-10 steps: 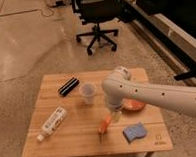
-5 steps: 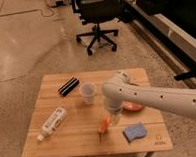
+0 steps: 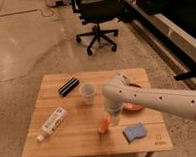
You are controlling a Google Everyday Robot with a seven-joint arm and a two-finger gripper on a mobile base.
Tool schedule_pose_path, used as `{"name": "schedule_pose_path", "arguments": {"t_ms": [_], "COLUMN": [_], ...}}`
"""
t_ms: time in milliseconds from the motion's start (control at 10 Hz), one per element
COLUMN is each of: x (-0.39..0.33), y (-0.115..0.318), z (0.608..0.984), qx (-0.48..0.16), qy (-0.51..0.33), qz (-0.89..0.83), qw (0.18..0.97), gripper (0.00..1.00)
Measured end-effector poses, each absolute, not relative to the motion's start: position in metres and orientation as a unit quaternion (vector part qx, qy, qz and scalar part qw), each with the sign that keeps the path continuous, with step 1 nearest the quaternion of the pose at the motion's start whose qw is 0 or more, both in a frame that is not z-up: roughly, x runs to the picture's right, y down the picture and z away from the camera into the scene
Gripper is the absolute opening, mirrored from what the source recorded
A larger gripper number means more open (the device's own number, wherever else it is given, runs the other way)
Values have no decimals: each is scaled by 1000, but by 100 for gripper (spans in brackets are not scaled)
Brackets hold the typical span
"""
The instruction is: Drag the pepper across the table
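Fingers [image 3: 110,118] at pepper [image 3: 104,126], cup [image 3: 88,93] upright, bowl [image 3: 134,108] half-hidden

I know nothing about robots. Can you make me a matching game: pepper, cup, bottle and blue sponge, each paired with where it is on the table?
Things:
1 pepper
2 cup
3 bottle
4 blue sponge

Places on the table:
A lying flat near the picture's left edge
B at the tip of the gripper, near the front middle
C near the front, to the picture's right of the pepper
D upright, toward the back middle

Pairs: 1-B, 2-D, 3-A, 4-C
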State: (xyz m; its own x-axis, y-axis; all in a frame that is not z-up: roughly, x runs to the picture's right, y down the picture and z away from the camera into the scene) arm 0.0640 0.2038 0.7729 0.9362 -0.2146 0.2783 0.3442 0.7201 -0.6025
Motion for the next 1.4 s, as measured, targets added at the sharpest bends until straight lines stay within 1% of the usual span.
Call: {"name": "schedule_pose_path", "arguments": {"t_ms": [1400], "x": [59], "y": [219], "z": [790], "qx": [-346], "qy": [-100], "qz": [-149], "qw": [921], "gripper": [65]}}
